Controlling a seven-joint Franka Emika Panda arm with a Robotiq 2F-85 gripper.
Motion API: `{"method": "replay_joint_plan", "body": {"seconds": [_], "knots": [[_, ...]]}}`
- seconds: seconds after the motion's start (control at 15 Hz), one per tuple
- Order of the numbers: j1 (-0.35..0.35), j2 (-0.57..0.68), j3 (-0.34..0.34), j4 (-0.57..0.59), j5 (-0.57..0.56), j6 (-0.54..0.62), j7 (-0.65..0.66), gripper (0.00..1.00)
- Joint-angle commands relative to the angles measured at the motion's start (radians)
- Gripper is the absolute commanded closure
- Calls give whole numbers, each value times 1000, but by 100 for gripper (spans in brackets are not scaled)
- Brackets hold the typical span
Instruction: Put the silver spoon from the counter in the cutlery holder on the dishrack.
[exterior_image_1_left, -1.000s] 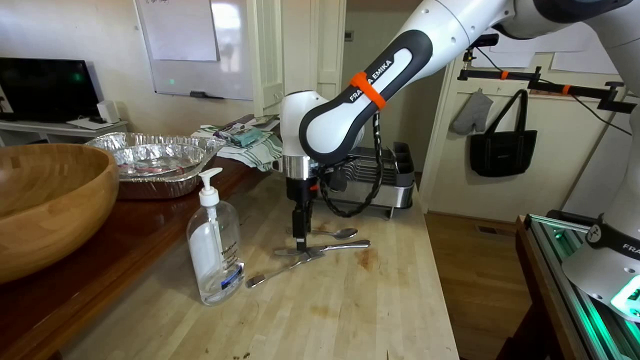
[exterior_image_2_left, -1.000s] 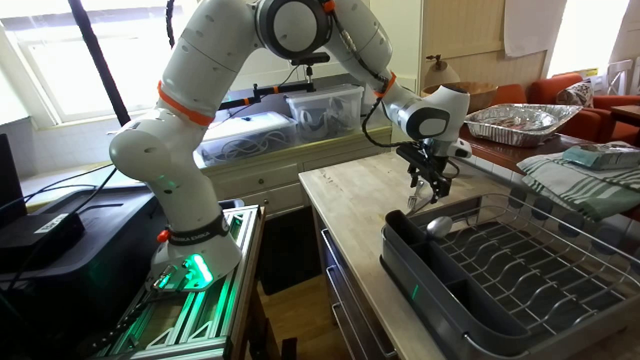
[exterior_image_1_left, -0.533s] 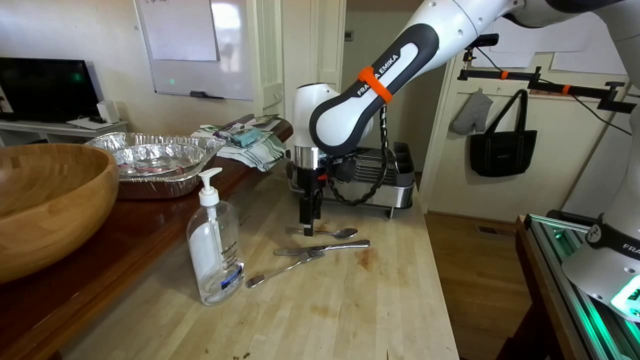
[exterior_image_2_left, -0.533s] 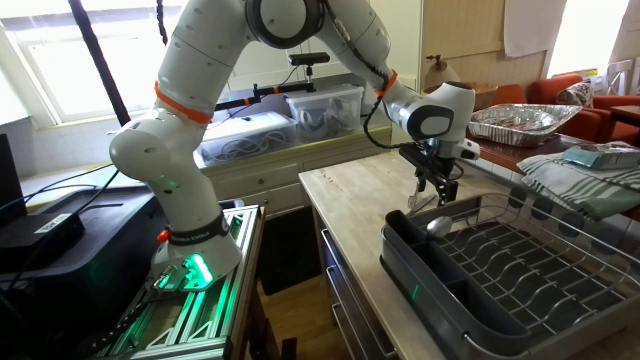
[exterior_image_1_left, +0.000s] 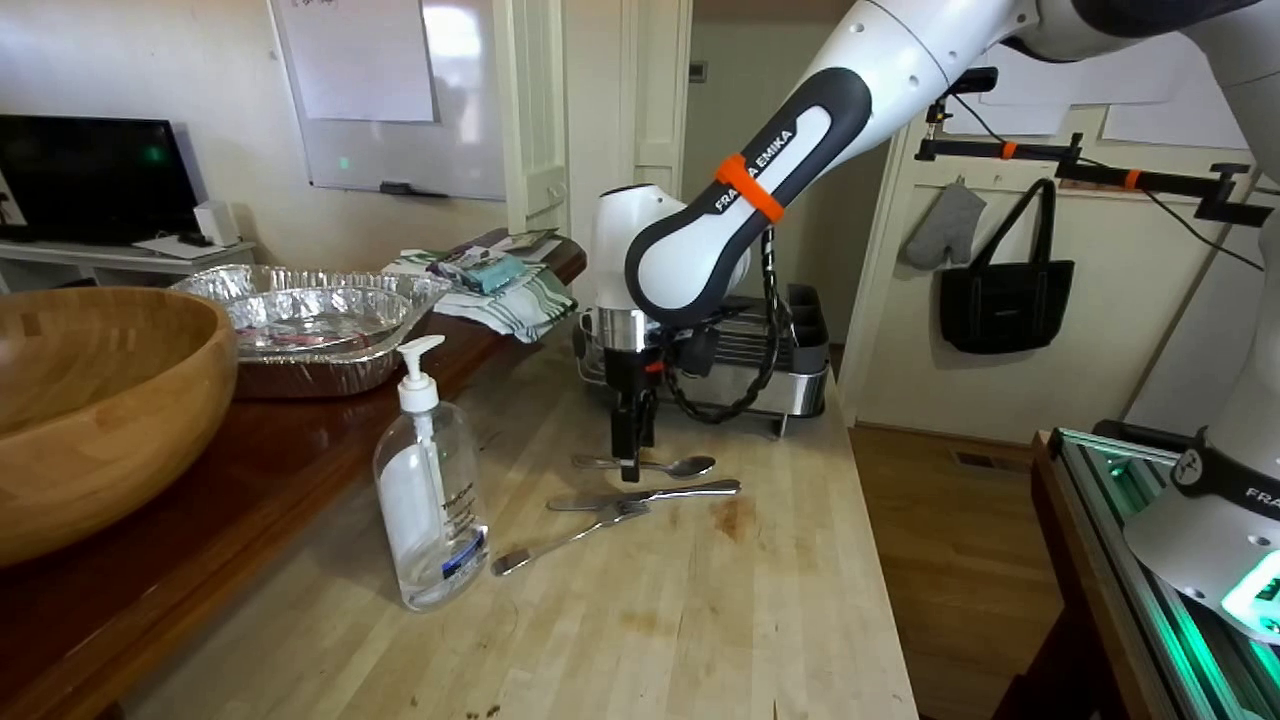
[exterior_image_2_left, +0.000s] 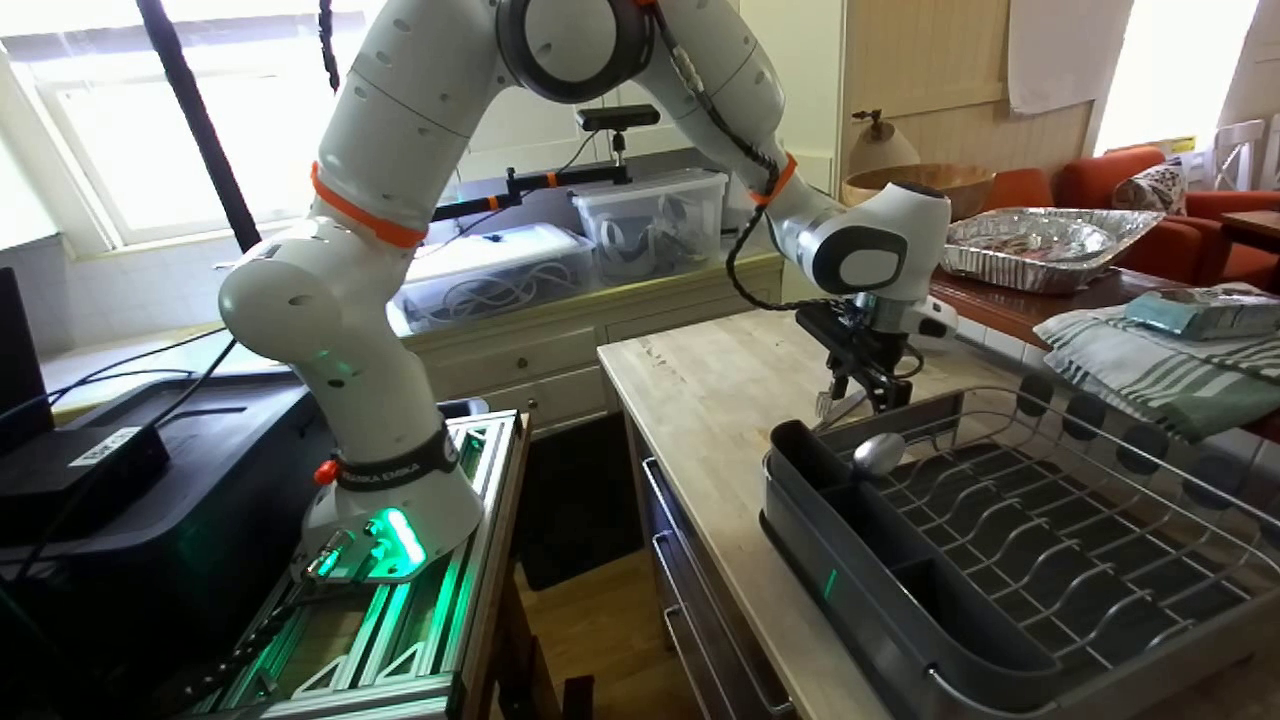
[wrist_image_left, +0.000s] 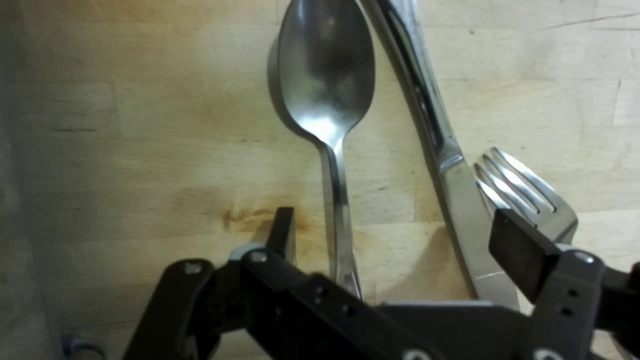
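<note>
End effector (wrist_image_left: 397, 232), spread wide and holding nothing, above a silver spoon (wrist_image_left: 327, 107) on a butcher-block bench (wrist_image_left: 165, 165).
In the wrist view, fingers (wrist_image_left: 284, 230) flank the spoon's handle, probably to pinch it crosswise; the gap seems to take in the table knife (wrist_image_left: 452, 165) too, and one finger overlaps the fork (wrist_image_left: 556, 217), so a shift may help. In an exterior view, the spoon lies beside the knife, near the dishrack (exterior_image_1_left: 800, 393). In an exterior view, the cutlery holder (exterior_image_2_left: 865, 570) shows; another spoon (exterior_image_2_left: 879, 453) seems propped there bowl up, handle presumably tucked inside.
</note>
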Motion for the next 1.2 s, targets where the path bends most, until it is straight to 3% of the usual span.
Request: {"method": "replay_joint_plan", "body": {"seconds": [0.0,0.4,0.47,0.53,0.6,1.13], "knots": [[6,8,-8,-2,-18,-18,23,0],[29,6,-34,0,-56,-63,68,6],[31,8,-36,3,-59,-69,72,12],[32,12,-37,7,-62,-77,74,30],[33,12,-38,9,-65,-85,77,31],[36,16,-41,20,-72,-120,87,94]]}}
